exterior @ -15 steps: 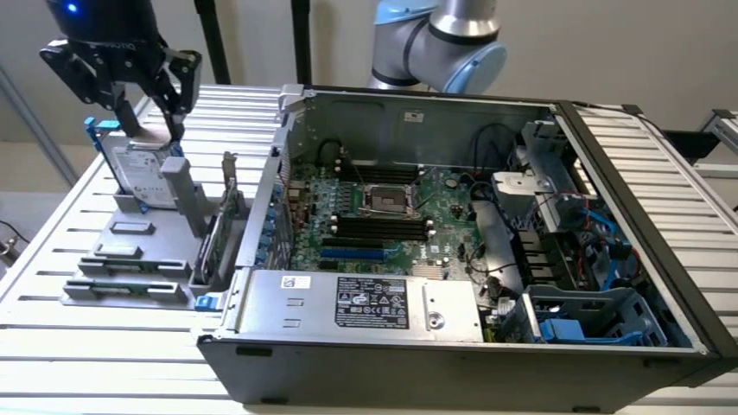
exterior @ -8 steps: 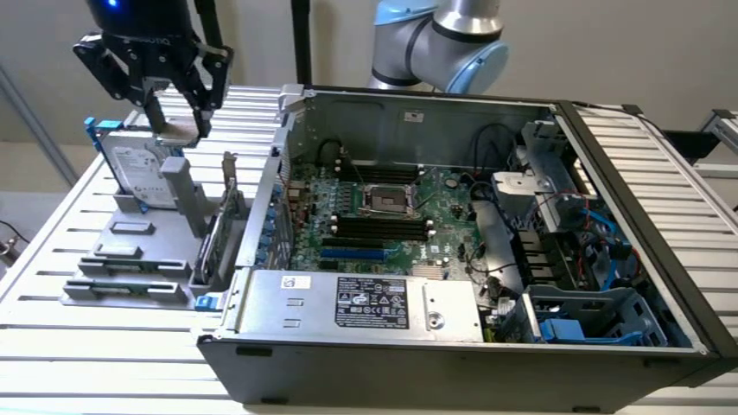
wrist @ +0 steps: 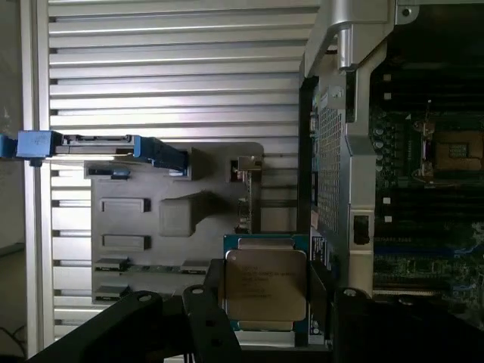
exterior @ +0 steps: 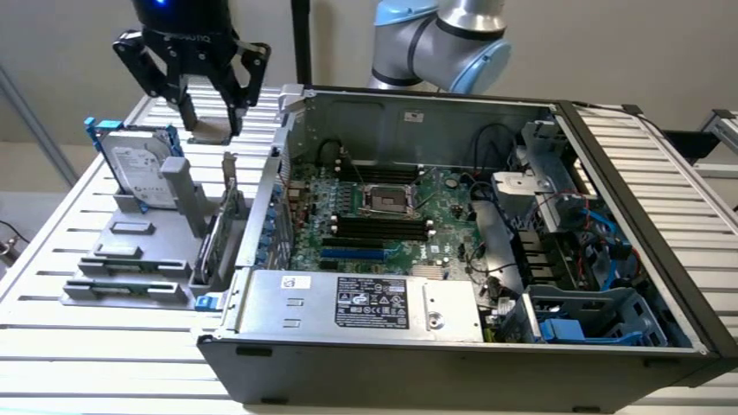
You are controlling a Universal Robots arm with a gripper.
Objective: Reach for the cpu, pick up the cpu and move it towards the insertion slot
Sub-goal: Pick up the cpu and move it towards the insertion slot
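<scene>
The gripper [exterior: 211, 121] hangs above the grey rack [exterior: 133, 268] at the exterior view's left, its fingers closed on the cpu [exterior: 213, 131], which is lifted clear of the rack and outside the case [exterior: 461, 363]. From the exterior view the cpu is just a small tan-grey slab between the black fingers. The wrist view gives its face: a square silver lid [wrist: 265, 286] with faint print, on a teal-blue board edge, black fingers [wrist: 208, 318] pressed against both sides.

The slot [exterior: 389, 201] sits on the motherboard inside the open case, a shiny square frame with a dark centre, well apart from the cpu. In the wrist view the slot [wrist: 459, 149] shows a tan centre.

The rack holds a hard drive [exterior: 138, 169] standing upright in a blue bracket. The case holds the motherboard, memory slots [exterior: 375, 229], cables and a labelled power supply [exterior: 363, 304].
</scene>
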